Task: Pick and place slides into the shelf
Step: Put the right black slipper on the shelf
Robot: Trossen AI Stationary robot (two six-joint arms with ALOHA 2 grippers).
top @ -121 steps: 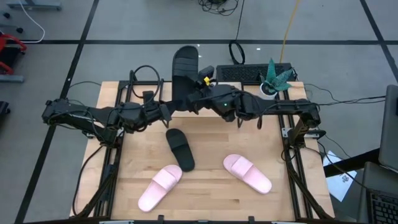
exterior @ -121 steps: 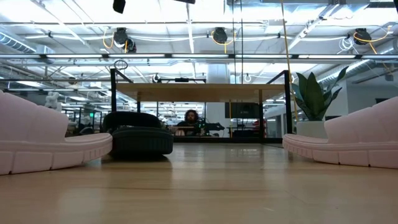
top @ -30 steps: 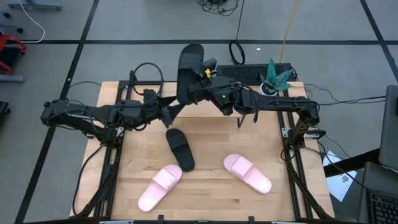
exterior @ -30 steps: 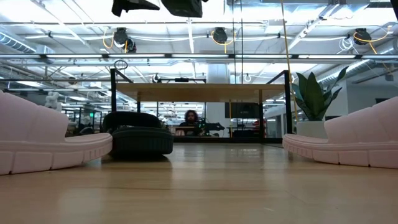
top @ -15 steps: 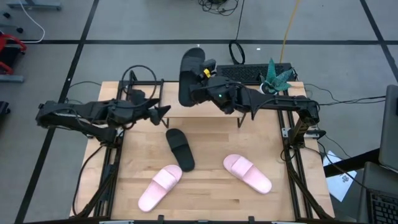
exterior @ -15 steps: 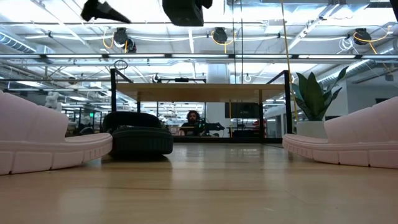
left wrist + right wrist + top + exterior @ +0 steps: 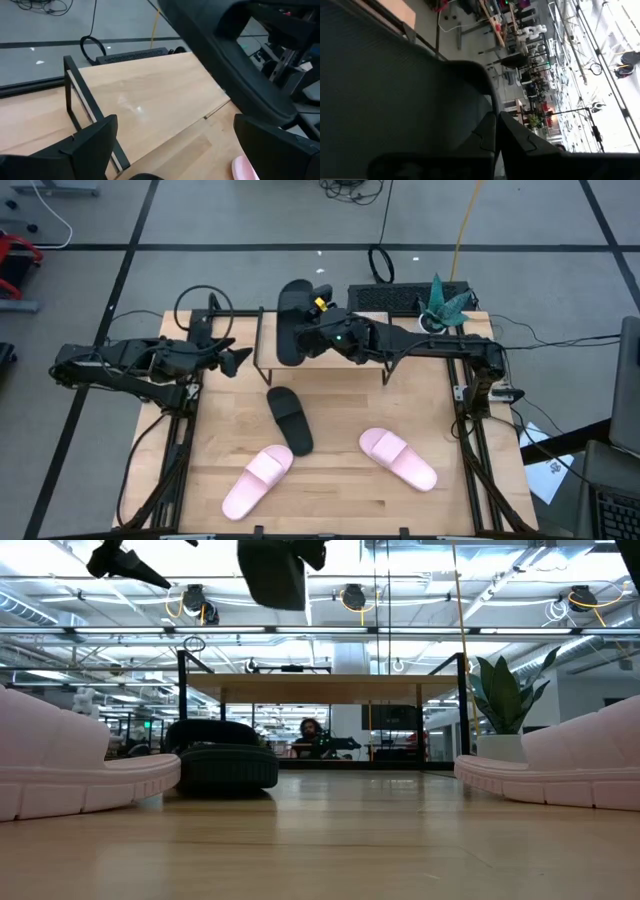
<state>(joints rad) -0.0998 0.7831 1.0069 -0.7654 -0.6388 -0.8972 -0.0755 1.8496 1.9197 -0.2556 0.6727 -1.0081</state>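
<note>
My right gripper [image 7: 312, 337] is shut on a black slide [image 7: 291, 323], held in the air over the left end of the shelf [image 7: 345, 356]. It also shows at the top of the low view [image 7: 272, 570]. The shelf's plank top [image 7: 320, 688] stands on thin black legs [image 7: 181, 710]. My left gripper [image 7: 238, 359] is open and empty, left of the shelf. A second black slide [image 7: 289, 420] and two pink slides [image 7: 257, 481] [image 7: 398, 458] lie soles down on the table. My right gripper holds the black slide from the table's right side, its fingers about level. The slide is lifted clear above the shelf, roughly flat, its ribbed sole [image 7: 380, 90] filling the right wrist view. The gripper and the slide hide the place of contact.
A keyboard [image 7: 400, 298] and a potted plant [image 7: 445, 302] stand at the table's far right, behind the shelf. Black frame rails [image 7: 185, 430] run along the table's left and right sides. A person [image 7: 310, 730] sits far off in the room behind.
My right gripper has come down and toward the table's near edge with the black slide, which now hangs lower over the shelf's left end. My left gripper has drawn back toward the table's left edge, away from the slide.
</note>
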